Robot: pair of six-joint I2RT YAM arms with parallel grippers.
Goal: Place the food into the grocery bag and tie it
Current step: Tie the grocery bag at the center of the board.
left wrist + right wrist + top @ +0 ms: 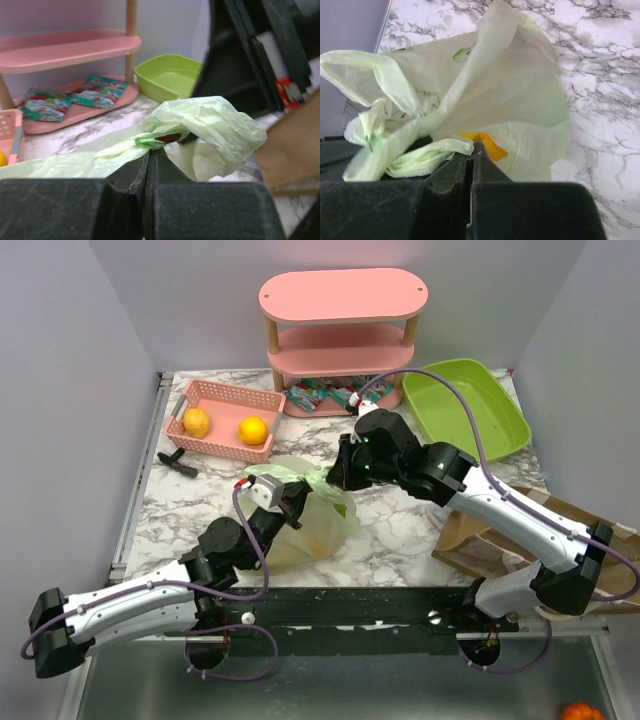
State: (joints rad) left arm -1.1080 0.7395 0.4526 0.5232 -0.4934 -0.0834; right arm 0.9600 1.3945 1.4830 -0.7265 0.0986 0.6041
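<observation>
On the marble tabletop (400,530), seen from above, the grocery bag (315,520) sat between both arms. From the left wrist, the left claw (149,156) was clenched on a twisted strip of the bag. From the right wrist, the right claw (471,152) pinched another strip; an orange patch (485,142), perhaps the pepper, showed inside.

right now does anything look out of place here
The snack packets lie on the bottom tier of the pink shelf and two round fruits sit in the pink basket, all outside the grocery bag, though the left gripper and right gripper are already shut on its handles.
</observation>
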